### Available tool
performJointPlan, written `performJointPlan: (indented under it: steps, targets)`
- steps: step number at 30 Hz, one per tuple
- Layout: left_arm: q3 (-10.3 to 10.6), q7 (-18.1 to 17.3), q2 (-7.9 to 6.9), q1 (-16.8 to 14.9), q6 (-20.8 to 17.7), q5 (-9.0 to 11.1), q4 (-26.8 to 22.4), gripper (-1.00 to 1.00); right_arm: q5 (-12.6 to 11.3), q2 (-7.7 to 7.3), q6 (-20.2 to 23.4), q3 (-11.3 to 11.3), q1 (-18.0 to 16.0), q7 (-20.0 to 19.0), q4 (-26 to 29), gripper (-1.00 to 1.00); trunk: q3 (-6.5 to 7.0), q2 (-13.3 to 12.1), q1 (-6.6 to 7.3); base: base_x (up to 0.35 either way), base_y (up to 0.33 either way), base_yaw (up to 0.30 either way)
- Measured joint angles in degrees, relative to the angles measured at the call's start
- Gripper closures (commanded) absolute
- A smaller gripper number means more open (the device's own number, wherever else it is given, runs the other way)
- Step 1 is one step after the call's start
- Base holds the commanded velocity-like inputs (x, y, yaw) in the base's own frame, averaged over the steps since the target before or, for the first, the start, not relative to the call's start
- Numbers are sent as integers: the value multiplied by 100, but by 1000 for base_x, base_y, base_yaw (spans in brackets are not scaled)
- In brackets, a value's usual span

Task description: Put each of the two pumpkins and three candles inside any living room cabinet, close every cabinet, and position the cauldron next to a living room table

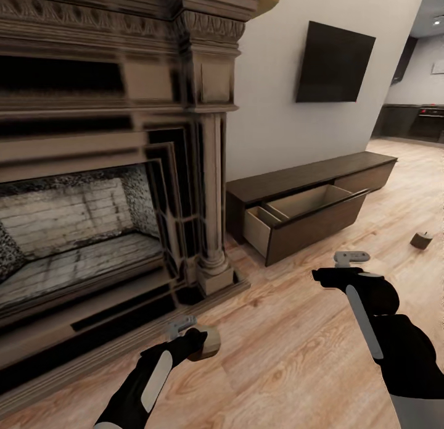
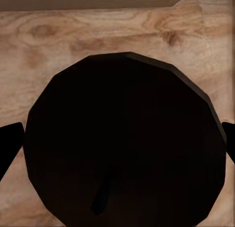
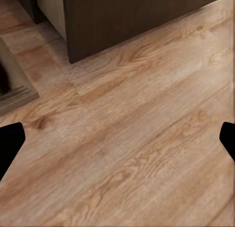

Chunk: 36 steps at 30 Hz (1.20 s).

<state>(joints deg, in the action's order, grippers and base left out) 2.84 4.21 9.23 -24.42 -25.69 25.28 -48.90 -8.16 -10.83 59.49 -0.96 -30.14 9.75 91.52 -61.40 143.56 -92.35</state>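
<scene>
Head view: the left end effector (image 1: 196,341) grips a candle (image 1: 206,343) low over the wood floor (image 1: 290,355), just in front of the fireplace (image 1: 111,188) plinth. The candle shows as a short beige stub beside the fingers; which way its flat top faces cannot be read here. The right end effector (image 1: 345,270) hovers empty over the floor in front of the cabinet (image 1: 308,200), whose near drawer (image 1: 305,216) stands pulled out with a pale bare interior. A second candle (image 1: 422,239) stands upright on the floor well to the right, apart from both arms. A dark wall screen (image 1: 333,62) hangs above the cabinet.

Left wrist view: the candle (image 2: 125,138) appears end-on as a dark faceted disc with a small wick line, so its short axis runs along the fingers toward the floor. Dark fingertips (image 2: 10,146) sit against its round side on both flanks.

Right wrist view: fingertips (image 3: 10,143) are spread wide with only floor between them; the drawer front (image 3: 132,16) lies ahead.

Judgement: the candle should be light and rigid, waxy and so possibly slippery. The round side wall is the sensible place to hold. Squat proportions mean it should stand stably on its flat base in the drawer.
</scene>
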Motion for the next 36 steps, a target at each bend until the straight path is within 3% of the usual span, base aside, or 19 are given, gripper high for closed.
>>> performJointPlan:
  steps: [8,13,21,26,36]
  targets:
    - [27,57,-7,0,28,-16,15,100,-5,21,15,22,-7,50,-44,-100,0,0,0,110,-334,-1]
    - [34,76,-8,0,33,-20,16,100,-19,-14,-2,92,-95,72,-661,-100,0,0,0,106,-336,-48]
    - [37,81,-15,0,47,-26,35,100,-30,-28,-22,169,-139,13,-894,-100,0,0,0,114,-336,-79]
    - [37,80,-24,0,103,-48,68,100,-150,-34,-541,186,-137,-18,-972,-100,0,0,0,154,-327,-8]
    - [32,81,-42,0,122,-59,86,100,-220,-31,-758,171,-129,-28,-992,-100,0,0,1,169,-322,-1]
